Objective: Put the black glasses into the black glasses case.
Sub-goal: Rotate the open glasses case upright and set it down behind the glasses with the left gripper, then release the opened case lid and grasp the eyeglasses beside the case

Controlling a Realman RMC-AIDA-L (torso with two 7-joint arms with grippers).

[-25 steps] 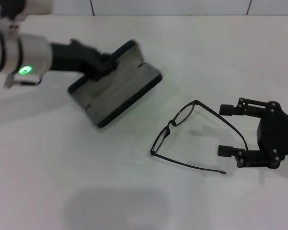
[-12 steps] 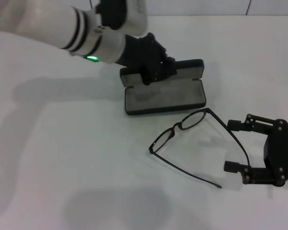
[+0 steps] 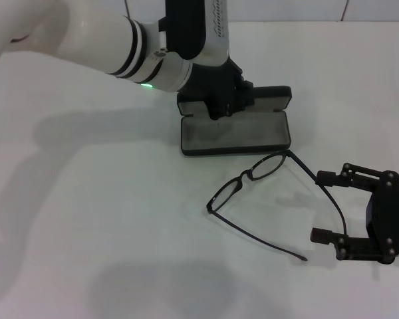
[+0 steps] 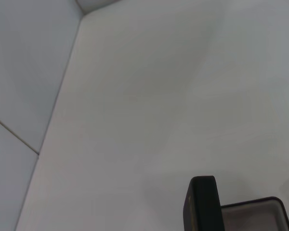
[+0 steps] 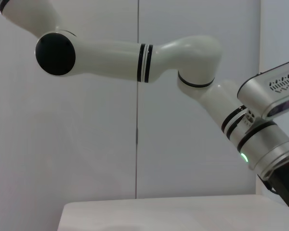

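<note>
The black glasses case (image 3: 234, 130) has swung square, left gripper (image 3: 221, 100) opening to let go of it; right gripper (image 3: 332, 206) wide open.

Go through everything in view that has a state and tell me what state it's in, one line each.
black glasses case: open, grey lining up, lid raised behind it, on the table.
black glasses: unfolded, both temple arms spread, lying on the table outside the case.
left end effector: at the case's lid, opening to let go of it.
right end effector: open, well above the table over the glasses' temple arm, holding nothing.
</note>
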